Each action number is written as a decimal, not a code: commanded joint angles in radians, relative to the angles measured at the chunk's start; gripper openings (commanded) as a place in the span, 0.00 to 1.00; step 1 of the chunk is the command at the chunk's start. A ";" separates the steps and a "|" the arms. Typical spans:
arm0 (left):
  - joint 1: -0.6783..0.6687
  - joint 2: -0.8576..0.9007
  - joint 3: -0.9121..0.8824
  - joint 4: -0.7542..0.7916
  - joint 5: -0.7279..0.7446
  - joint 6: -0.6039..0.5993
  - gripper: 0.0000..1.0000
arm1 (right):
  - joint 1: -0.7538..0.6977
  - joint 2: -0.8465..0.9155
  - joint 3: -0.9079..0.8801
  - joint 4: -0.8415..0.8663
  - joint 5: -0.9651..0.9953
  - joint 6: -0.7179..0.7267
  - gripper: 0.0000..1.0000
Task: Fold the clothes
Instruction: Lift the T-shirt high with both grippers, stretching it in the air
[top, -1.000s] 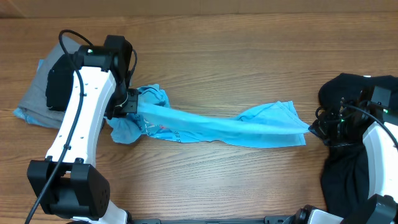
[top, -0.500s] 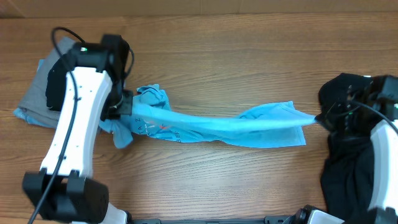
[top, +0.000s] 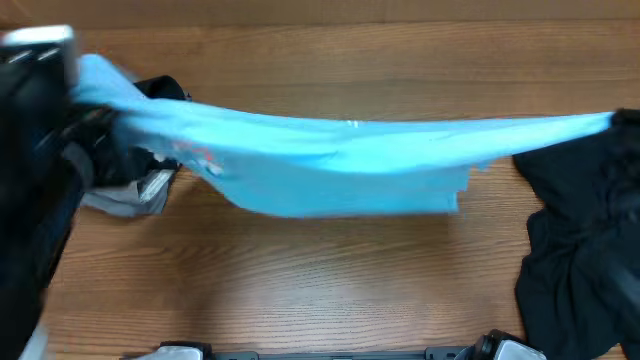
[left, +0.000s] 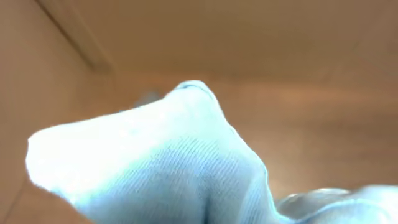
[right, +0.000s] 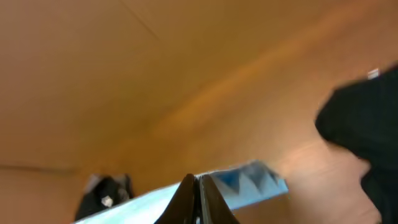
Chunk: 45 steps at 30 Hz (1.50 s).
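Observation:
The light blue T-shirt (top: 340, 160) hangs high above the table, pulled taut into a long band from left to right. Its left end runs into my blurred left gripper (top: 88, 95), and its right end reaches my right gripper (top: 622, 120) at the frame's edge. In the left wrist view the blue fabric (left: 161, 168) fills the lower frame and hides the fingers. In the right wrist view my right gripper (right: 198, 186) is shut, with the blue shirt (right: 249, 180) stretching away behind its tips.
A black T-shirt (top: 580, 250) lies crumpled at the right of the wooden table (top: 330, 290). A grey and black pile (top: 130, 195) sits at the left, partly under the raised shirt. Arm bases (top: 500, 350) line the front edge.
Both arms have risen sharply, lifting the blue shirt off the table and spreading it wide. It lay as a twisted strip on the wood before.

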 joint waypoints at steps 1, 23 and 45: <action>0.008 -0.053 0.113 0.003 0.002 0.019 0.04 | -0.006 -0.018 0.179 -0.017 0.014 0.056 0.04; 0.008 0.444 0.100 0.661 0.323 0.090 0.04 | -0.028 0.418 0.149 0.561 -0.338 0.128 0.04; 0.007 0.536 0.013 -0.003 0.299 0.174 0.05 | 0.001 0.471 -0.181 0.005 0.048 -0.118 0.04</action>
